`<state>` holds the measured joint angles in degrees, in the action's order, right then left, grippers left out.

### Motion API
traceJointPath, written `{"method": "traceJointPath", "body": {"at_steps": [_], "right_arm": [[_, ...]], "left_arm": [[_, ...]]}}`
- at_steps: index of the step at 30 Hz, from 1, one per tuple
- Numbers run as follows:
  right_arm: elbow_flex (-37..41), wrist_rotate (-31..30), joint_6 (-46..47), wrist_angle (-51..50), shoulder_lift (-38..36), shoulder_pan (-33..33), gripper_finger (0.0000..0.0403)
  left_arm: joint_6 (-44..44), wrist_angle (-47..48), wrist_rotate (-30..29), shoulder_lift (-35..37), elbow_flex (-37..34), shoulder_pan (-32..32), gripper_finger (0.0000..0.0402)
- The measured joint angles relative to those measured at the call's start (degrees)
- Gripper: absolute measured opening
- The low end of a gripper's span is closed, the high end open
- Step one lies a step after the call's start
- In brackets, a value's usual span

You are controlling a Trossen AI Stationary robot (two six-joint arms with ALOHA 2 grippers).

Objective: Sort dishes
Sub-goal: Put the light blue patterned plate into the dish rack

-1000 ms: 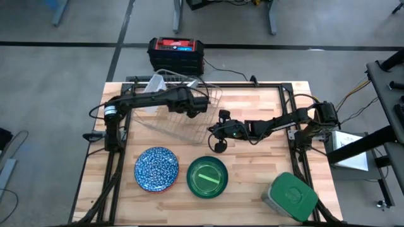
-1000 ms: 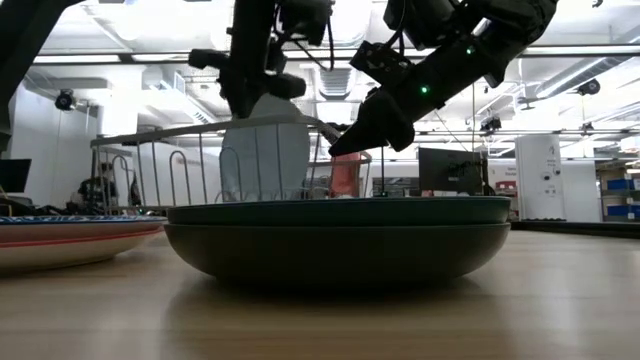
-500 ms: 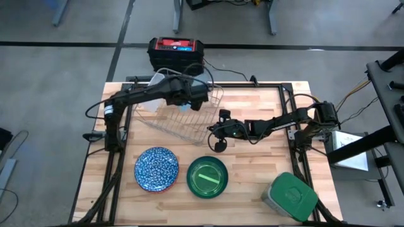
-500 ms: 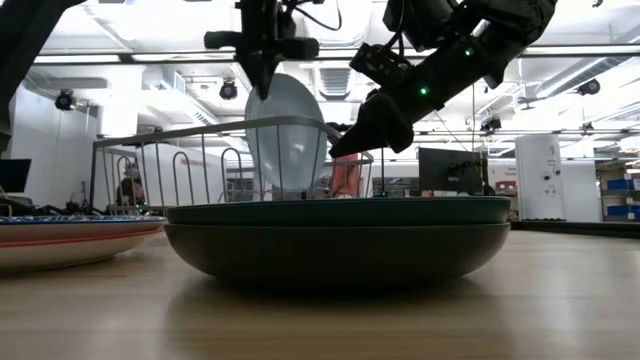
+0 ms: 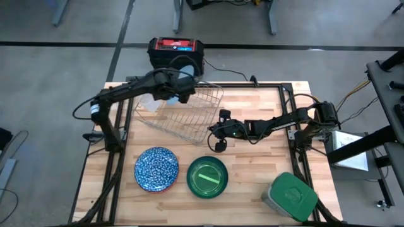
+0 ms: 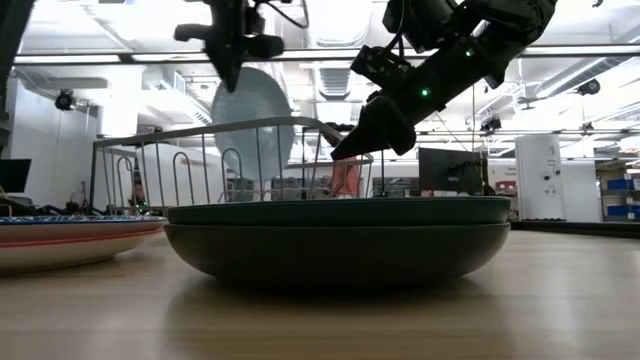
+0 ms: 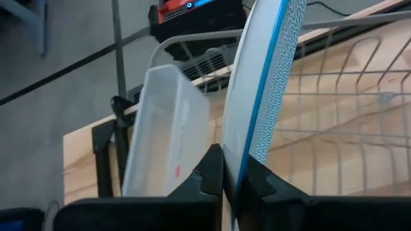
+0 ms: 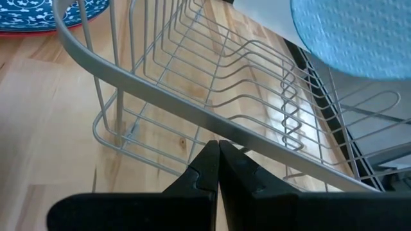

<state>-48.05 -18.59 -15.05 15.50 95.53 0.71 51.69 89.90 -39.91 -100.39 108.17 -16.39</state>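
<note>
Left pincer clamped on the light blue plate, held upright above the wire rack's far end. Right pincer fully closed, just beside the rack's near rim.

Light blue plate upright above rack, patterned plate, green bowl

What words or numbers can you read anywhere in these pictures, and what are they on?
None can be read.
Red and black box on the floor behind the table: a pale label on top, too small to read.
Clear plastic tub by the rack: a small red mark, too blurred to read.
Light blue plate held on edge by the shut left gripper: only a wavy pattern, no writing.
</note>
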Motion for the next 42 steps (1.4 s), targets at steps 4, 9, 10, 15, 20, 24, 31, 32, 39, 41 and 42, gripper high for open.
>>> {"method": "traceJointPath", "body": {"at_steps": [4,9,10,15,20,24,31,32,39,41,42], "right_arm": [[0.00,0.00,0.02,-0.01,0.00,0.00,0.0000],[-0.02,0.00,0.00,0.01,0.00,-0.02,0.0000],[-0.02,0.00,0.00,0.01,0.00,0.00,0.0000],[-0.02,0.00,0.00,0.03,0.00,-0.02,0.0000],[-0.02,0.00,0.00,0.05,0.00,-0.02,0.0000],[-0.02,0.00,0.02,0.05,0.00,-0.02,0.0000],[-0.09,0.03,0.01,0.03,0.00,0.00,0.0000],[-0.09,0.03,0.01,0.03,0.00,0.00,0.0000],[-0.09,0.03,-0.01,0.03,0.00,0.00,0.0000],[-0.09,0.03,0.00,0.03,0.00,0.00,0.0000],[-0.09,0.03,0.00,0.03,0.00,0.00,0.0000]], "left_arm": [[1.45,0.08,-0.18,4.59,-5.99,-1.10,0.0000],[3.77,-0.78,-0.05,8.79,-14.39,-1.50,0.0000],[4.13,-1.45,0.11,9.47,-15.98,-1.50,0.0000],[6.05,-3.15,1.39,11.26,-21.28,-1.50,0.0000],[7.36,-3.99,3.62,10.96,-23.98,-1.52,0.0001],[7.37,-5.94,6.11,10.75,-26.54,-1.50,0.0004],[9.95,-7.72,5.72,10.79,-28.80,-1.67,0.0019],[10.23,-7.51,5.58,10.80,-28.93,-1.69,0.0027],[10.56,-7.41,5.65,10.88,-29.00,-1.81,0.0094],[10.23,-7.40,5.90,10.88,-28.38,-1.83,0.0113],[9.80,-7.31,5.95,10.88,-27.95,-1.83,0.0122]]}}
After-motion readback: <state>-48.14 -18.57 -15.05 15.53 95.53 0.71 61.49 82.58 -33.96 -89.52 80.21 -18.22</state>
